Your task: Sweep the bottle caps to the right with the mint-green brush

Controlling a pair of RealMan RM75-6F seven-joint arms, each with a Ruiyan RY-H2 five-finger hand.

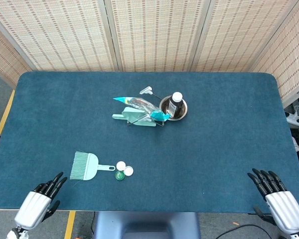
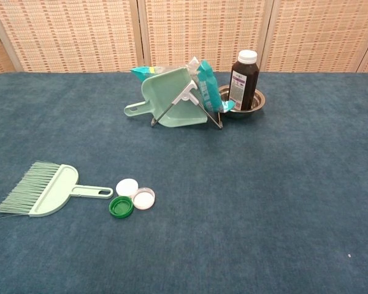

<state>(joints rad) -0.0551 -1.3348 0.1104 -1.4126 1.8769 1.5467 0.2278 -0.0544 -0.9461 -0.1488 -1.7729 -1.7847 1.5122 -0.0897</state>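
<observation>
Mint-green brush is laid flat on the blue table, bristles pointing away from the caps, ahead of and slightly to the right of the left hand, close to its fingertips. Three bottle caps, two white and one green, are clustered just beyond the tip of its handle. A white label is seen on the dark bottle far ahead, but its print cannot be read. Nothing is held by the left hand, its fingers extended and slightly spread at the table's near edge. The right hand is likewise empty, fingers extended, far from the brush.
</observation>
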